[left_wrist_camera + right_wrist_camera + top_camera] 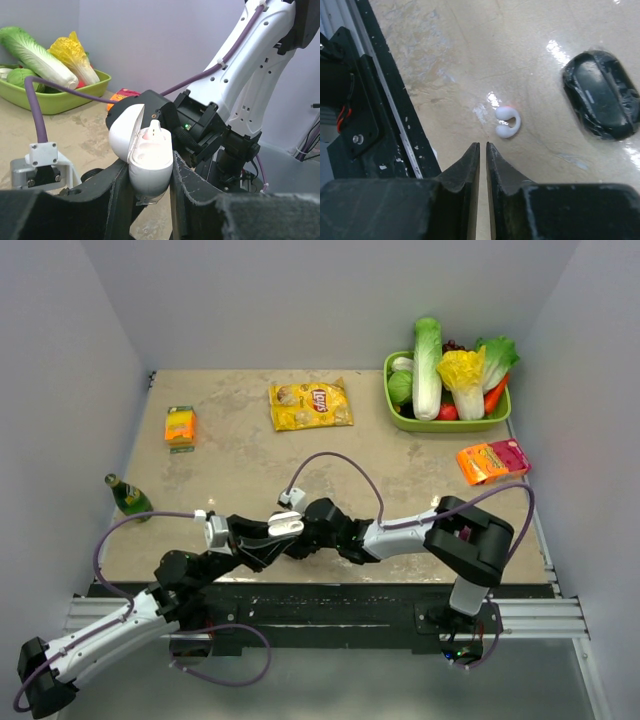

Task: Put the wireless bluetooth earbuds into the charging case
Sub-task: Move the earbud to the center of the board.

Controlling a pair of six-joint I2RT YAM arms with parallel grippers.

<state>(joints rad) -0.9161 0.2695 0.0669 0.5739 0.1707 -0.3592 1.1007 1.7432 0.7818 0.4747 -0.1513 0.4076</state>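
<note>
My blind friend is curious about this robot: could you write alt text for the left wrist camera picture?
The left claw grips a small smooth white plastic charging case, lid open, with one whitish earbud sitting inside. Behind it are the other arm's white and black body and a green tub of vegetables.

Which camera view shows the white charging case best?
Left wrist: the charging case sits close, lid open, held by the left gripper, a whitish earbud inside. Top external shows it as a small white shape; right wrist shows none of it.
</note>
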